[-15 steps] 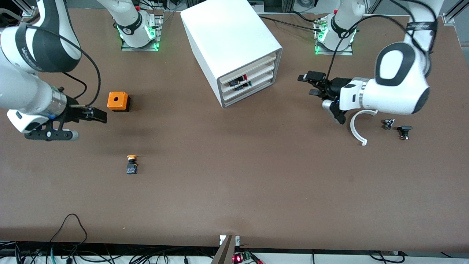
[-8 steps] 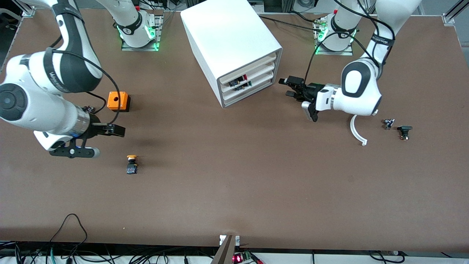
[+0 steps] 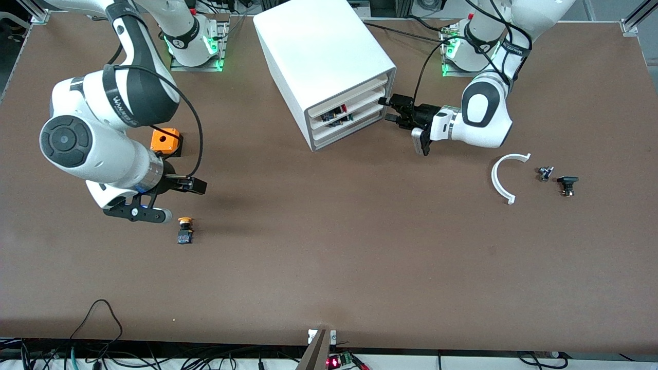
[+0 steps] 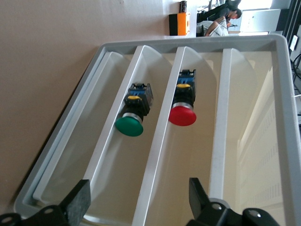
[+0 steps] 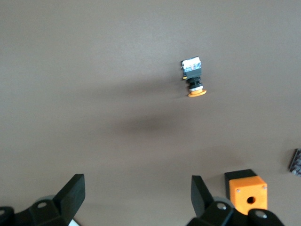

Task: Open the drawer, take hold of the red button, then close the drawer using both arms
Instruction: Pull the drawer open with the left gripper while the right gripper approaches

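Observation:
The white cabinet [image 3: 324,56] stands at the table's back middle with its four drawers [image 3: 360,105] pushed in. In the left wrist view the red-capped button [image 4: 182,112] lies in a middle drawer [image 4: 193,165]; a little red shows in the front view [image 3: 344,107]. My left gripper [image 3: 389,109] is open and empty, level with the drawer fronts at the cabinet's corner toward the left arm's end; it also shows in its wrist view [image 4: 138,202]. My right gripper [image 3: 198,186] is open and empty over the table; its wrist view shows its open jaws [image 5: 136,197].
An orange-capped button [image 3: 185,230] lies just nearer the camera than the right gripper, also in the right wrist view [image 5: 194,77]. An orange cube [image 3: 165,142] sits by the right arm. A green-capped button [image 4: 130,123] lies in another drawer. A white curved piece [image 3: 501,177] and small black parts [image 3: 567,185] lie toward the left arm's end.
The left gripper has moved across to the cabinet's drawer fronts. The right gripper has moved toward the table's middle, closer to the orange-capped button. Both stayed open.

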Robot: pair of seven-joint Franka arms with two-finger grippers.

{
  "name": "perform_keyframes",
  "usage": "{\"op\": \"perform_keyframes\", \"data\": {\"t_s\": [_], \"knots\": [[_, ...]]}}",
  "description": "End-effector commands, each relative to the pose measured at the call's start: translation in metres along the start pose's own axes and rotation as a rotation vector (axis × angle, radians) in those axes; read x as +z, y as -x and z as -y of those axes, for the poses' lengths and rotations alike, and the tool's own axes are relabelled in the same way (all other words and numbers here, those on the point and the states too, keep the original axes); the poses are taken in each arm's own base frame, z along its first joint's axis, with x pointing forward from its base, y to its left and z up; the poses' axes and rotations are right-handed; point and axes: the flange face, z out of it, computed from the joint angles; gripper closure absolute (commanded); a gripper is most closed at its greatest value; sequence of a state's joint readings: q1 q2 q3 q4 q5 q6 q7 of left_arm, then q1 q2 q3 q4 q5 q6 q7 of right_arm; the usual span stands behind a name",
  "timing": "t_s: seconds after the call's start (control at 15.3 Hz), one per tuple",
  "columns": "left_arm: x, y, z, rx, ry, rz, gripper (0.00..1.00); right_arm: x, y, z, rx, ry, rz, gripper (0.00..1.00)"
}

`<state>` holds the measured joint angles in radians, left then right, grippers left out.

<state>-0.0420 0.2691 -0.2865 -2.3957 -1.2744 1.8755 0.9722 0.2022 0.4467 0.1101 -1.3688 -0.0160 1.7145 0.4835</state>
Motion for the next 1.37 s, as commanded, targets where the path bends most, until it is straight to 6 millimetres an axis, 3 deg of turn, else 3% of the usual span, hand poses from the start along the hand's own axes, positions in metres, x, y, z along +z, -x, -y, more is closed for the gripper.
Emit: {"op": "perform_keyframes", "data": {"t_s": [0.0,0.07,0.33,0.39,0.59,0.65,0.98,1.18,1.31], "knots": [[0.018,0.007,0.001,0.015,0.044,-0.03,0.16,-0.009,0.006,0.032,0.061,-0.007,0.006,0.0],[0.023,0.009,0.004,0.021,0.053,-0.029,0.26,-0.012,0.008,0.042,0.072,-0.006,0.005,0.0],[0.047,0.018,0.022,0.032,0.109,-0.041,0.31,-0.02,0.014,0.071,0.16,-0.035,-0.001,0.0],[0.05,0.018,0.023,0.025,0.118,-0.049,0.41,-0.019,0.014,0.077,0.183,-0.048,0.006,0.0],[0.059,0.018,0.017,0.024,0.136,-0.056,0.95,-0.022,0.016,0.091,0.23,-0.064,-0.002,0.0],[0.058,0.017,0.017,0.025,0.136,-0.058,1.0,-0.023,0.017,0.096,0.248,-0.069,-0.006,0.0],[0.043,0.008,0.017,0.008,0.134,-0.085,1.0,-0.03,0.019,0.114,0.341,-0.125,0.001,0.0],[0.015,-0.018,0.012,-0.041,0.122,-0.117,1.0,-0.032,0.025,0.13,0.389,-0.147,-0.009,0.0],[-0.013,-0.037,0.023,-0.035,0.073,-0.101,1.0,-0.031,0.034,0.147,0.425,-0.16,-0.017,0.0]]}}
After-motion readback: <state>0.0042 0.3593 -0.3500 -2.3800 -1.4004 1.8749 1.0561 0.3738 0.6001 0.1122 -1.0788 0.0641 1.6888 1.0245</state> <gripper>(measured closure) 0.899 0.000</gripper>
